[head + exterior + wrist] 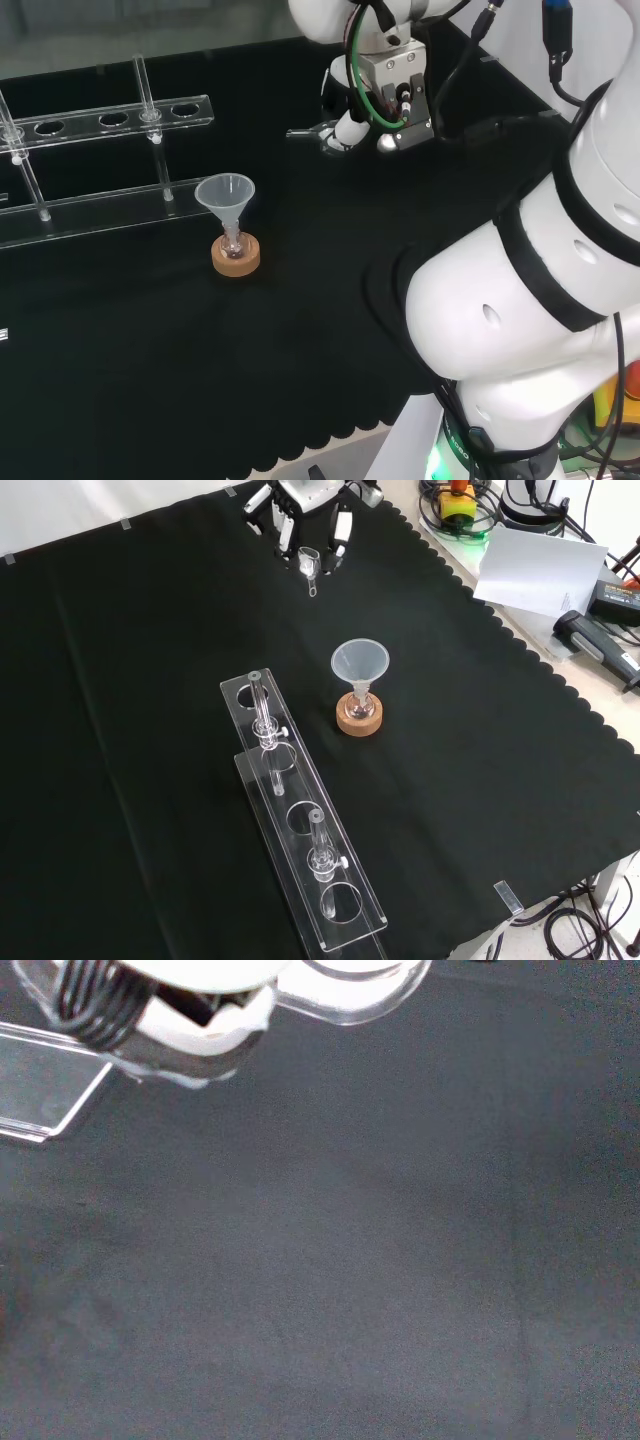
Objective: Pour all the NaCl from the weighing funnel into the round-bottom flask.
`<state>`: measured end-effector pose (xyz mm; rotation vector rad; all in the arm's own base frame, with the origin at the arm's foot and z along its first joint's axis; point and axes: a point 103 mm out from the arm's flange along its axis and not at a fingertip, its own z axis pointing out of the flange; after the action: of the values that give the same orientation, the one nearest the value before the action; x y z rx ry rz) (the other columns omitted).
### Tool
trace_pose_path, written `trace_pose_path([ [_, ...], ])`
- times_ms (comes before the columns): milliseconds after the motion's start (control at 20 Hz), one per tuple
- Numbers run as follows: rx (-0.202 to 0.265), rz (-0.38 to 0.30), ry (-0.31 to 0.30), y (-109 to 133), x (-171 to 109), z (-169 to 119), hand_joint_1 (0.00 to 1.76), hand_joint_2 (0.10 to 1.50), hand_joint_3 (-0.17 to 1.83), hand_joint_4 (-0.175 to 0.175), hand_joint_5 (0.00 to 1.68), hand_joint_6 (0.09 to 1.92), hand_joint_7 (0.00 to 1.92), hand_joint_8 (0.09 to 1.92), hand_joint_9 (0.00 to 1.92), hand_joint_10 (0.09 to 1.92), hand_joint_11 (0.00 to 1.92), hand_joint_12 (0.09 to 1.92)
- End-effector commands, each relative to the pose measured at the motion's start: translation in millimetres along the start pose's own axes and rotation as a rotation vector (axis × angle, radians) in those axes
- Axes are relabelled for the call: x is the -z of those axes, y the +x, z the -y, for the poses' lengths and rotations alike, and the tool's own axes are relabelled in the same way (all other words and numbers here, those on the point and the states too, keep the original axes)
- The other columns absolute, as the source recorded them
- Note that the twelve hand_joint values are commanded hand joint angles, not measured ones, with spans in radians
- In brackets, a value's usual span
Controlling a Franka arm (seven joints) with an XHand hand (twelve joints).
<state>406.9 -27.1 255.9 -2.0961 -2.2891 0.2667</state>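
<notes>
A small round-bottom flask (pixel 234 243) stands on a cork ring (pixel 236 258) mid-cloth, with a clear plastic funnel (pixel 225 192) seated in its neck. In the front view the same flask (pixel 359 703), ring (pixel 359 720) and funnel (pixel 360 663) sit at the centre. The hand (pixel 343 127) hangs well to the right of the flask in the head view, its fingers curled round a clear weighing funnel (pixel 303 132) whose stem points left. In the front view the hand (pixel 300 508) is at the top edge, the weighing funnel (pixel 308 563) between its fingers. Its contents are too small to tell.
A clear acrylic tube rack (pixel 95 205) with upright glass tubes stands left of the flask in the head view, and in front of it in the front view (pixel 300 830). The arm's white links (pixel 540 300) fill the head view's right. Papers and tools (pixel 560 580) lie off the cloth.
</notes>
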Motion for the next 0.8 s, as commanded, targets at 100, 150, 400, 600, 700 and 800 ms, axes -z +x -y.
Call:
trace_pose_path([
  [100, 0.029, -0.007, 0.002, 15.8, 6.2, 4.7, 1.11, 0.65, 0.67, 0.175, 1.26, 0.68, 1.60, 0.36, 1.43, 0.36, 0.28, 1.48],
  [150, 0.033, -0.006, 0.003, 18.8, 6.7, 5.3, 1.11, 0.65, 0.67, 0.175, 1.26, 0.68, 1.60, 0.36, 1.43, 0.36, 0.28, 1.48],
  [400, 0.053, -0.014, 0.003, 32.2, 6.9, 7.2, 1.11, 0.65, 0.67, 0.175, 1.26, 0.69, 1.60, 0.35, 1.43, 0.36, 0.28, 1.48],
  [600, 0.069, -0.017, 0.005, 41.6, 6.6, 7.4, 1.11, 0.65, 0.67, 0.175, 1.26, 0.69, 1.60, 0.35, 1.43, 0.36, 0.27, 1.48],
  [700, 0.079, -0.016, 0.007, 47.0, 6.7, 6.5, 1.11, 0.65, 0.68, 0.175, 1.26, 0.69, 1.61, 0.35, 1.43, 0.36, 0.27, 1.48],
  [800, 0.088, -0.015, 0.008, 52.0, 6.9, 5.9, 1.11, 0.65, 0.68, 0.175, 1.26, 0.69, 1.61, 0.35, 1.43, 0.36, 0.27, 1.48],
])
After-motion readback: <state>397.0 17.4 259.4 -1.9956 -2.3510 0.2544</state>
